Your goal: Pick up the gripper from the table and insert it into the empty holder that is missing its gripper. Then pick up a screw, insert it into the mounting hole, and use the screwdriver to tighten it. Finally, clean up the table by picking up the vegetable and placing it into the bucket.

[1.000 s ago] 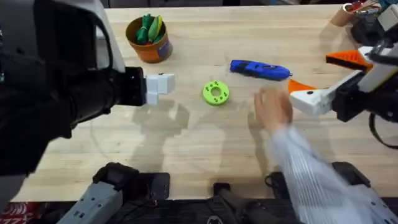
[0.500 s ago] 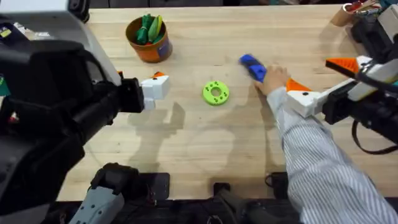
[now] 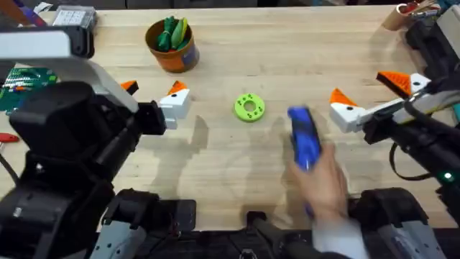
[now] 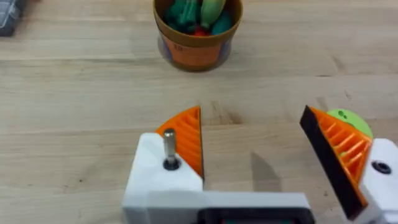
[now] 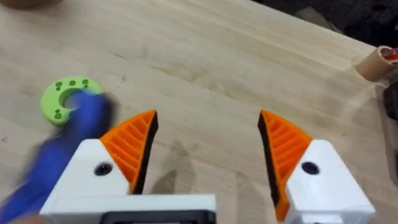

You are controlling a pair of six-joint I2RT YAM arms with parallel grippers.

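Hanging low over the surface on the left, the left claw stands spread wide with nothing between its orange pads, likely parked clear of the work rather than reaching for anything. Beyond it sits the bucket, upright near the far edge, with green toys inside; the vegetable looks to be among them, which would suggest the tidying step is done. Near the middle lies a lime-green disc with holes. Just right of it a person's hand holds the screwdriver above the planks, blurred, tip end hard to make out. That hand and sleeve lie between the arms' bases and would block any reach toward the tool. On the right, the right claw is likewise wide open and empty, probably waiting for the person to clear.
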